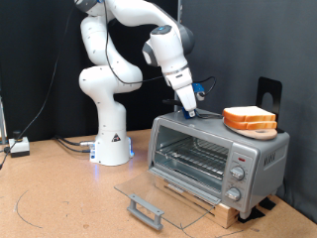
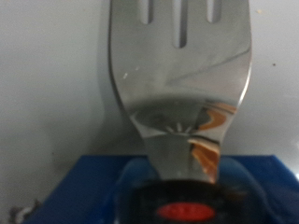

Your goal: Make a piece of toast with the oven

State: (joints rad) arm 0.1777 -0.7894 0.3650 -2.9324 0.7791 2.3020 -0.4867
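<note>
Exterior view: white Panda arm bent over from its base at the view's left, hand (image 1: 191, 102) lowered onto the top of the oven (image 1: 216, 154), near the roof's left-rear part. Blue fitting visible at the hand, something dark and thin under it touching the roof; too small there to identify.

Wrist view: metal spatula blade (image 2: 180, 84) with slots, filling the centre of the frame, neck running back towards a blue fitting (image 2: 93, 182) with a red-and-black part beneath. Blade appears to lie loose under the hand, reaching forward over a pale grey sheet. An orange-tan reflection shows on the shiny neck. Fingers not visible in either view; cannot tell whether the hand is wide or narrow.

Piece of toast (image 1: 250, 118): on the oven roof, toward the exterior view's right, stacked on a second like slice (image 1: 252, 128). Pale faces, orange-tan crust. Sits to the right of the hand on the same roof, near but apart, with bare metal between.

Oven door (image 1: 157, 192) dropped fully open, glass panel lying flat toward the view's bottom left, handle (image 1: 145, 209) at its outer edge. Wire rack (image 1: 188, 156) visible inside, nothing seen on it. Knobs (image 1: 238, 176) on the right panel. Oven raised on a low wooden base (image 1: 203, 201) on the brown surface (image 1: 59, 193).
</note>
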